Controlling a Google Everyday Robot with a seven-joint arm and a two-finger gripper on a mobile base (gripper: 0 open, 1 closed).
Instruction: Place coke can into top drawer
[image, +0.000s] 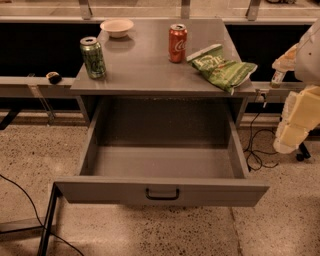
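Note:
The coke can (177, 43), red with white script and a silver top, stands upright on the grey cabinet top (145, 70), toward the back and right of centre. The top drawer (100, 191) is pulled fully open below, with a dark handle (162, 194) at the centre of its front panel; its inside holds nothing. My gripper (290, 136) hangs at the right edge of the view, beside the cabinet's right side, higher than the tabletop and well apart from the coke can. Nothing shows in it.
A green soda can (93, 57) stands at the left of the top, a white bowl (116, 27) at the back left, and a green chip bag (221, 67) just right of the coke can. Black cables (256, 150) lie on the floor at the right.

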